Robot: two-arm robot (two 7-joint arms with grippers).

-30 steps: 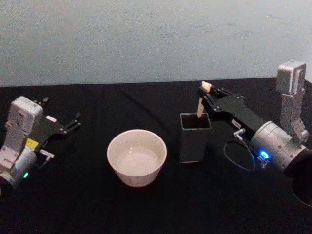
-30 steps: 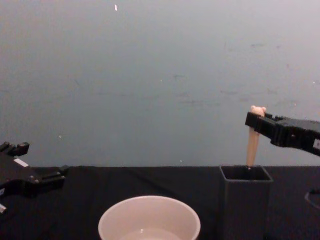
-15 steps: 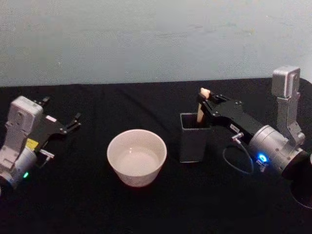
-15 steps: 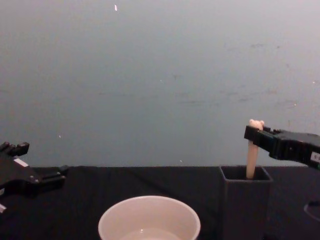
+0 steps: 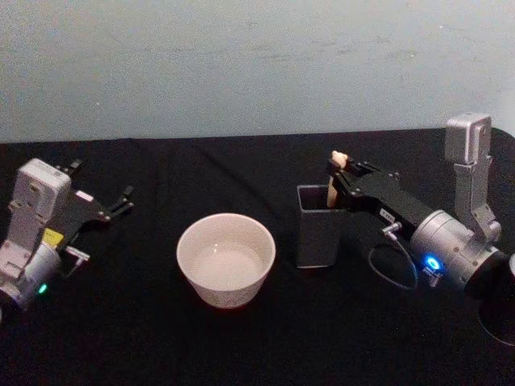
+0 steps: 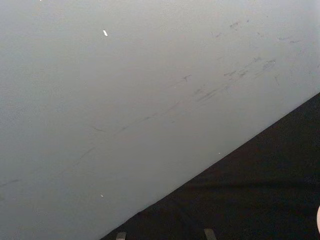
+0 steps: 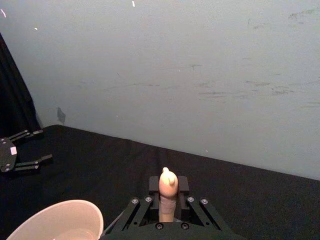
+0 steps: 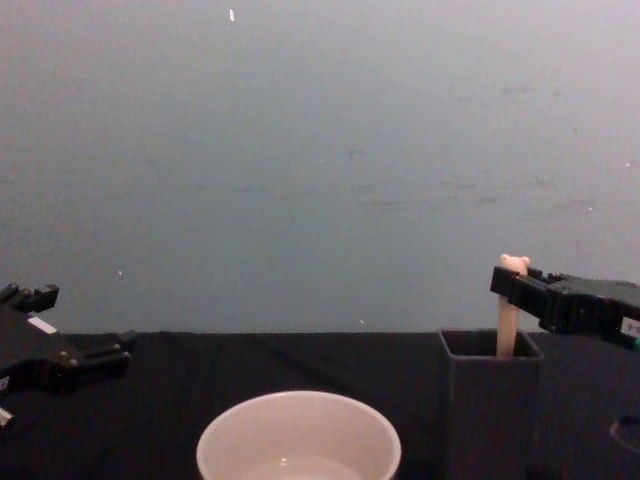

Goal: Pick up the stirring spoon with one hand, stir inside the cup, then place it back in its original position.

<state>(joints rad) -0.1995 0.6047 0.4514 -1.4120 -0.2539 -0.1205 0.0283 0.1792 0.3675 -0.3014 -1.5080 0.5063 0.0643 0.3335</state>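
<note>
Lower now than a second ago: the stirring spoon (image 8: 508,322) has sunk into the dark square holder (image 8: 490,400), so less of the cream handle stands above the rim and the bear head sits just over it. My right gripper (image 8: 507,287) has come down with it and is clamped on the handle right under the bear head; in the right wrist view the handle (image 7: 167,197) stands pinched between the two fingers.

Spoon's long axis is close to vertical, bowl end hidden inside the holder. Gripper comes at it roughly level from the table's right side, so the spoon lies straight ahead of the fingers, crosswise to them.

Holder stands right of the table's middle; the cup (image 5: 226,258) sits just to its left, apart from it, nearer the front edge. Cup looks empty or nearly so.

Left gripper (image 5: 122,200) is parked near the table's left edge, fingers apart, well away from both.

My read: this is the put-back step. What's left is to let go and back off to the right without tipping the handle.
</note>
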